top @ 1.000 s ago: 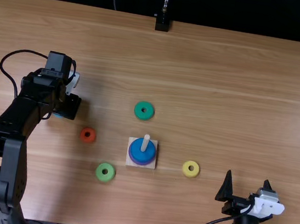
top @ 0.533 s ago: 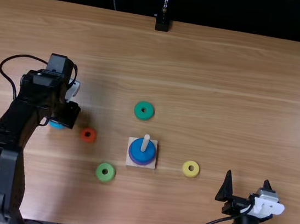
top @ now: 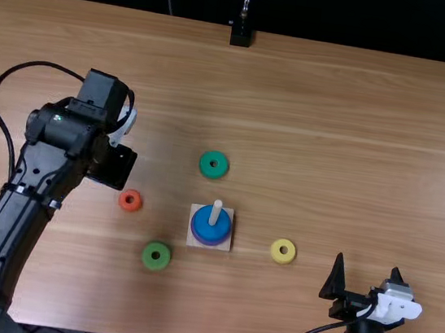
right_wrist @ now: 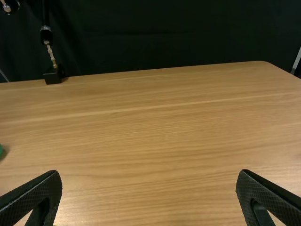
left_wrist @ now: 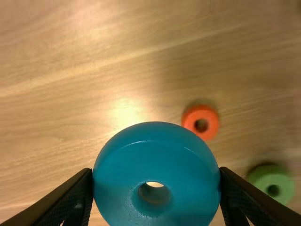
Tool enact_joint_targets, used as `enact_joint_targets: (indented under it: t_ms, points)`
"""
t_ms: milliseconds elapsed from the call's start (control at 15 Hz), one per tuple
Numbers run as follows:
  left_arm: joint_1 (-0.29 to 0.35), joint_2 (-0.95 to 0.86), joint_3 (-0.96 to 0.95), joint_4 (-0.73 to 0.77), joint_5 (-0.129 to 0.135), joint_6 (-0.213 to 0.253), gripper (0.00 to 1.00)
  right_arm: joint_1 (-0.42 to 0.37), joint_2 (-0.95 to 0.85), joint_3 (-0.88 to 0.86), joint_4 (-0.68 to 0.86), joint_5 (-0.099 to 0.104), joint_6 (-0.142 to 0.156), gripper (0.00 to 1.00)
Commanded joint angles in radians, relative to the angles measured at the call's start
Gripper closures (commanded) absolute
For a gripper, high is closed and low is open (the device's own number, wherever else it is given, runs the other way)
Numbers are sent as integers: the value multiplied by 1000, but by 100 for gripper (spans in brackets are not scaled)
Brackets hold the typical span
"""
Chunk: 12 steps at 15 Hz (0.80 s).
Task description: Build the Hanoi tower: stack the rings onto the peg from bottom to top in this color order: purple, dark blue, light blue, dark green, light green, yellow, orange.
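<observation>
The left gripper (top: 112, 167) has shifted toward the table's middle since the earlier frame, its fingers clamped on either side of the light blue ring (left_wrist: 155, 160). The ring is round, with no long side; its holed face is turned mostly toward the wrist camera, slightly tilted. The peg (top: 215, 212) stands upright through the dark blue ring (top: 208, 229), above the purple ring (top: 209, 244). The right gripper (top: 368, 264) has its fingers spread.

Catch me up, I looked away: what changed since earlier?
The left gripper, holding the light blue ring, moved rightward in the top view. It gripped a moment ago. Unmoved: peg, stacked rings, orange ring, yellow ring, light green ring, dark green ring, right gripper.
</observation>
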Motion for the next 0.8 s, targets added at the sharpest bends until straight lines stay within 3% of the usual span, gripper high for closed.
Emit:
enact_joint_targets:
  t_ms: [0, 533, 733]
  points:
    - [-33, -44, 58, -19, 2, -73, 100, -1, -7, -50, -61, 13, 3, 0]
    - [-292, -47, 216, -115, 2, -283, 100, -1, -7, -50, -61, 13, 3, 0]
    - [-357, -21, 261, -115, 1, -315, 100, -1, -7, -50, -61, 13, 3, 0]
